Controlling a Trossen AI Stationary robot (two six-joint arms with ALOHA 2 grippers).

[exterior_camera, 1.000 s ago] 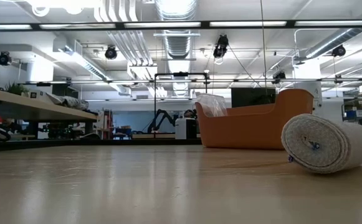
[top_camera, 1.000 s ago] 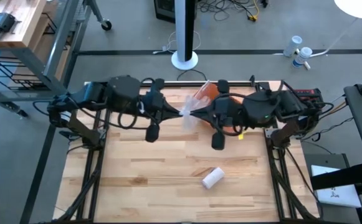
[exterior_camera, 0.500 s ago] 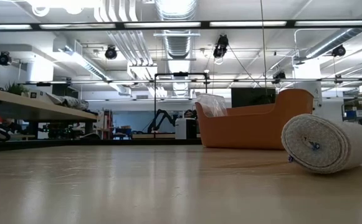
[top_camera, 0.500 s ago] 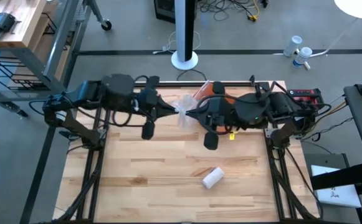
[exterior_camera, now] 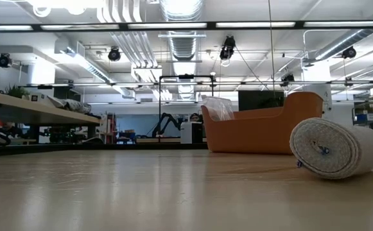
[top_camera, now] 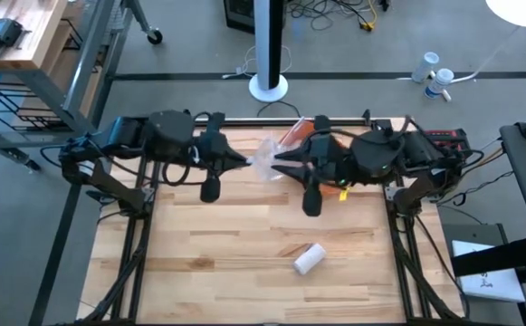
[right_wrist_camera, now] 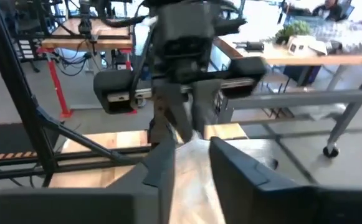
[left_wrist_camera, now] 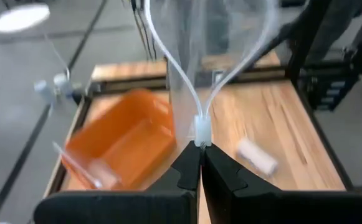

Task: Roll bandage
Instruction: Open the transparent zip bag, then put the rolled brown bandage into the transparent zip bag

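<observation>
Lying on its side on the table (top_camera: 208, 263), the rolled bandage (top_camera: 310, 258) sits toward the near edge, well apart from both grippers. Seen from above, it is at about 6 o'clock from the right gripper (top_camera: 276, 163) and at about 5 o'clock from the left gripper (top_camera: 243, 161). In the low view the bandage (exterior_camera: 337, 146) rests on the wood with its spiral end face showing and nothing touching it.

Both arms are raised over the far half of the table and meet tip to tip around a clear plastic bag (top_camera: 263, 159). The left gripper (left_wrist_camera: 199, 149) has its fingers pressed together on the sealed edge of that bag (left_wrist_camera: 202, 62), whose two sides flare away from the pinch. The right gripper (right_wrist_camera: 190, 149) shows a gap between its fingers, and the bag (right_wrist_camera: 196, 171) lies in that gap without a firm pinch being visible; the left arm's gripper faces it just beyond.

An orange bin (top_camera: 303, 134) stands at the far edge of the table, partly under the right arm, at about 12 o'clock from the bandage. In the low view the bin (exterior_camera: 263, 131) stands behind the bandage, with some clear plastic poking above its rim.
</observation>
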